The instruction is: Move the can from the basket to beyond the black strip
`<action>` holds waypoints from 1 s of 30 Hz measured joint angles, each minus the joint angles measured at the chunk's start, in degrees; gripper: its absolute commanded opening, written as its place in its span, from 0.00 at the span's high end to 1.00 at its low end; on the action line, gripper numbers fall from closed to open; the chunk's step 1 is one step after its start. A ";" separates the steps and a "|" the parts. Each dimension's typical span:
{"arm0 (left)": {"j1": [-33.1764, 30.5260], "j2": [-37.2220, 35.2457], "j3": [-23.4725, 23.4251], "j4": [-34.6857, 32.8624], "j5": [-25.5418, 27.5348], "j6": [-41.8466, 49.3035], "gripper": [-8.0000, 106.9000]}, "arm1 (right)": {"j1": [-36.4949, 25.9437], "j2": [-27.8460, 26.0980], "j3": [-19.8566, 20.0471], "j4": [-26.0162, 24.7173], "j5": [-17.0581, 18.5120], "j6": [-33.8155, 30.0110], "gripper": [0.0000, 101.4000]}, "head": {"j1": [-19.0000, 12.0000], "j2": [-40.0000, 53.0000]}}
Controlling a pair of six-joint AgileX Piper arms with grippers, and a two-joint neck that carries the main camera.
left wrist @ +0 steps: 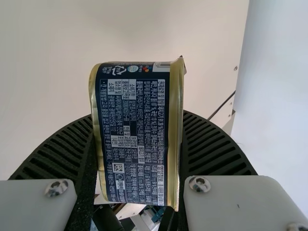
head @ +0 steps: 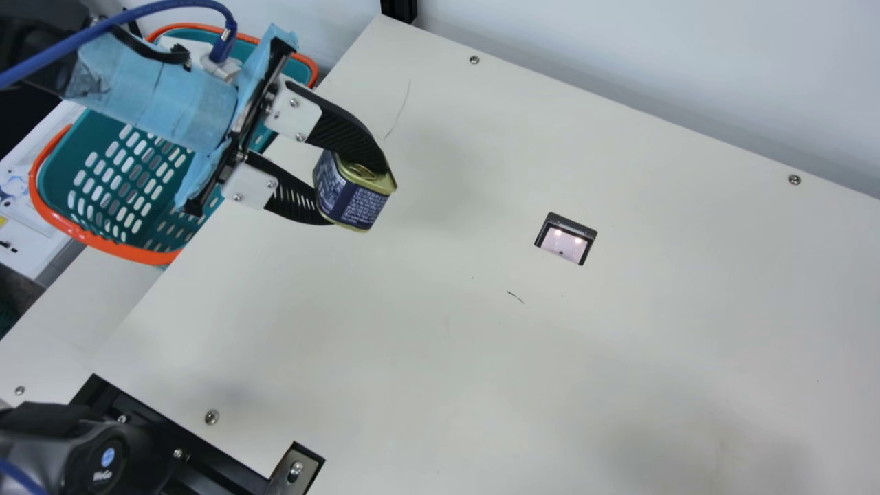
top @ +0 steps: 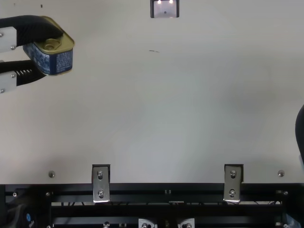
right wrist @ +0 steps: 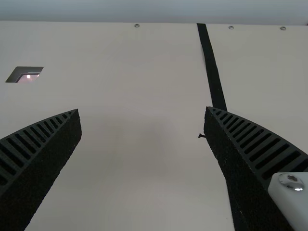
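Note:
In the main view my left gripper point(head: 352, 187) is shut on the blue and gold can point(head: 356, 199), which hangs tilted above the table near its left edge, to the right of the teal basket point(head: 130, 182). The top view has the same can point(top: 53, 61) at the upper left. Ribbed fingers press both sides of the can point(left wrist: 134, 134) in the left wrist view, where my left gripper point(left wrist: 137, 130) shows. My right gripper point(right wrist: 142, 111) stands open and holds nothing; the black strip point(right wrist: 211, 67) runs along the table behind its fingertips.
A dark-framed square fitting point(head: 566, 239) is set in the table point(head: 447, 357). A pale wall point(head: 653, 69) rises at the table's far edge. Metal brackets point(top: 100, 183) line the near edge. Part of my right arm is at the top view's right edge.

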 measured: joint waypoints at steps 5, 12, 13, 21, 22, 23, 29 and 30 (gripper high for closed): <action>-2.31 -1.49 -0.36 1.86 -1.42 0.84 0.84 | 0.00 0.00 0.00 0.00 0.00 0.00 0.00 | 0.00 0.00; -7.47 -4.87 -1.34 6.72 -5.26 2.24 0.84 | 0.00 0.00 0.00 0.00 0.00 0.00 0.00 | -0.29 -1.76; -8.13 -5.26 -1.46 7.33 -5.82 2.23 0.84 | 0.00 0.00 0.00 0.00 0.00 0.00 0.00 | 0.00 -2.35; -14.99 -8.42 -2.25 14.01 -11.60 1.37 0.84 | 0.00 0.00 0.00 0.00 0.00 0.00 0.00 | 0.00 -9.97; -15.91 -8.81 -2.25 14.93 -12.18 1.11 0.84 | 0.00 0.00 0.00 0.00 0.00 0.00 0.00 | 0.00 -11.73; -16.65 -8.94 -2.36 15.74 -12.86 0.91 0.84 | 0.00 0.00 0.00 0.00 0.00 0.00 0.00 | 0.00 -12.32; -22.30 -10.32 -3.11 21.13 -15.93 -1.28 0.84 | 0.00 0.00 0.00 0.00 0.00 0.00 0.00 | 0.00 -17.01; -23.34 -10.45 -3.27 22.16 -16.09 -1.68 0.84 | 0.00 0.00 0.00 0.00 0.00 0.00 0.00 | 0.00 -17.89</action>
